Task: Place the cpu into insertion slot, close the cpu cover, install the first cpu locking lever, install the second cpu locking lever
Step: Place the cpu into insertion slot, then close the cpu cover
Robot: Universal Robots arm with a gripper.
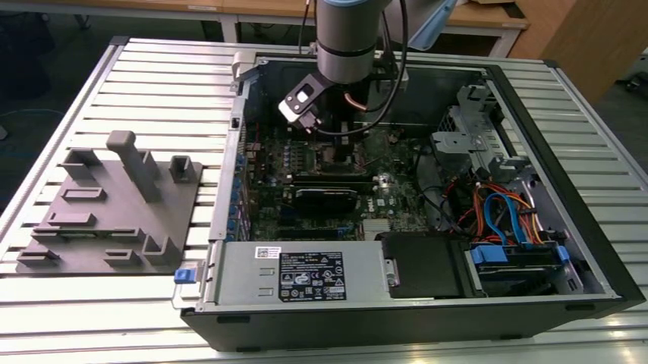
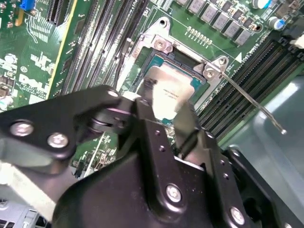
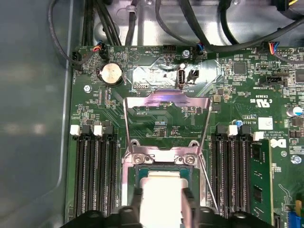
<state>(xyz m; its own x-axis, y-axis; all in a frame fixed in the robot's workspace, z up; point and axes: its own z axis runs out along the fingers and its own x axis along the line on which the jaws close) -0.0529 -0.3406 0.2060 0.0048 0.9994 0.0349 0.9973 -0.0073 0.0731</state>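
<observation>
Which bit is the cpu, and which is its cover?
cpu (image 3: 161, 187): first wrist view, on the middle of its silvery top.
cover (image 3: 166, 100): first wrist view, on the open frame's bar farthest from its hinge.

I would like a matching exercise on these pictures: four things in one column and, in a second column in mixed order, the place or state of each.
Things:
1. cpu
2. cpu cover
3. coin battery
4. grey fixture plate

Places or states:
a. swung open, away from the insertion slot
b. round and silver, on the green board
c. in the insertion slot, silvery top up
d. on the slatted table, at the exterior view's left of the computer case

Pairs: 1-c, 2-a, 3-b, 4-d
</observation>
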